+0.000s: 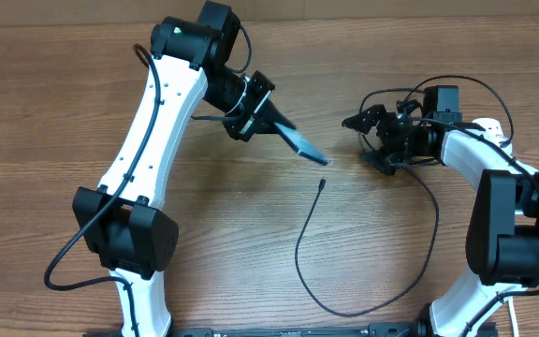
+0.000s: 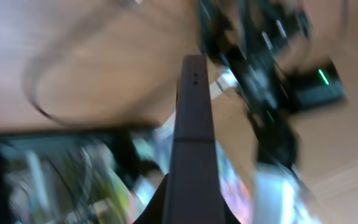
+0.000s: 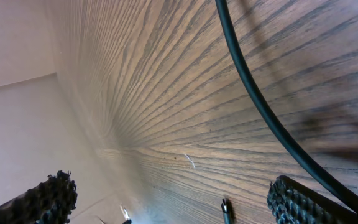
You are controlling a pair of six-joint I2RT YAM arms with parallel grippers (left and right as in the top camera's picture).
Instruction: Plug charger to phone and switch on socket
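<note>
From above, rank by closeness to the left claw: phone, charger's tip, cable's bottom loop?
1. Phone, held in the left gripper.
2. Charger's tip, lying just beyond the phone.
3. Cable's bottom loop, farthest, low in the picture.

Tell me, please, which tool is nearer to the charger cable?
Right. The charger runs close beside the open right tool. The left tool, shut on the phone, is apart from the cable, off beyond its free tip.
</note>
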